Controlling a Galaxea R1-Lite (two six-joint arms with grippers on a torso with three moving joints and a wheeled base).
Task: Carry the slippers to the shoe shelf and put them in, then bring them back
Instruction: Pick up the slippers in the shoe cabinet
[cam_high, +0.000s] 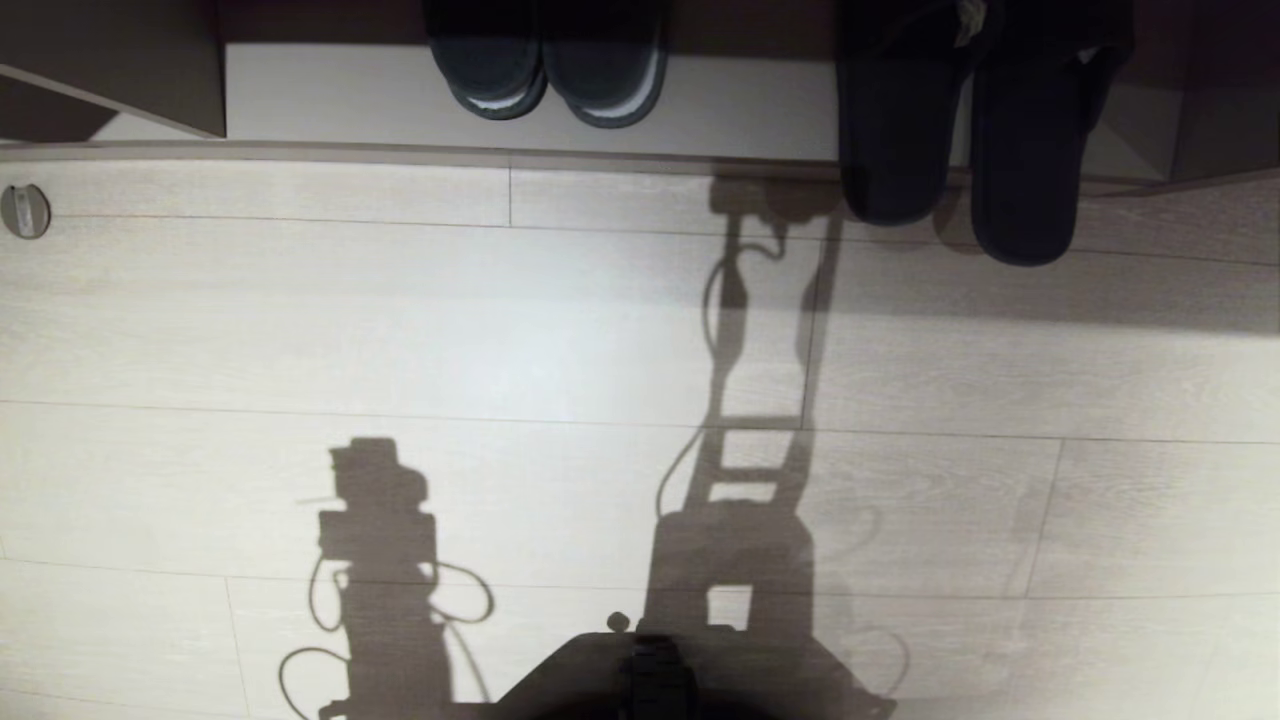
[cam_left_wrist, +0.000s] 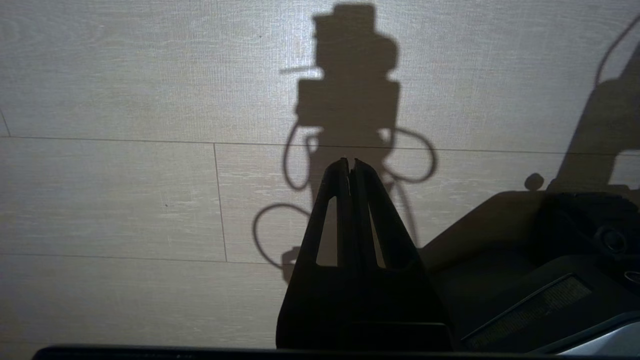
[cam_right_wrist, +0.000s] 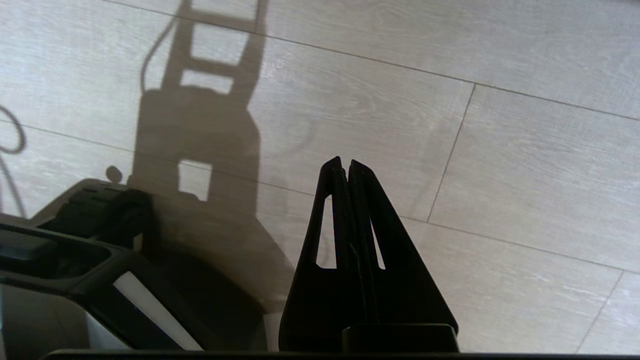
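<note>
The slippers (cam_high: 960, 140), a dark grey-blue pair, lie side by side at the right of the shoe shelf (cam_high: 330, 95), toes inside. Their heels stick out past its front edge over the floor. Neither gripper shows in the head view. In the left wrist view my left gripper (cam_left_wrist: 350, 162) is shut and empty, hanging over bare floor beside my base. The right wrist view shows my right gripper (cam_right_wrist: 346, 161) shut too, with nothing in it, over the floor planks and well back from the shelf.
A lighter pair with whitish lining (cam_high: 545, 70) sits further left in the shelf. An upright divider panel (cam_high: 150, 60) closes the far left. A round metal disc (cam_high: 25, 210) is set in the pale wood floor (cam_high: 400, 330). My base (cam_high: 650, 680) is at the near edge.
</note>
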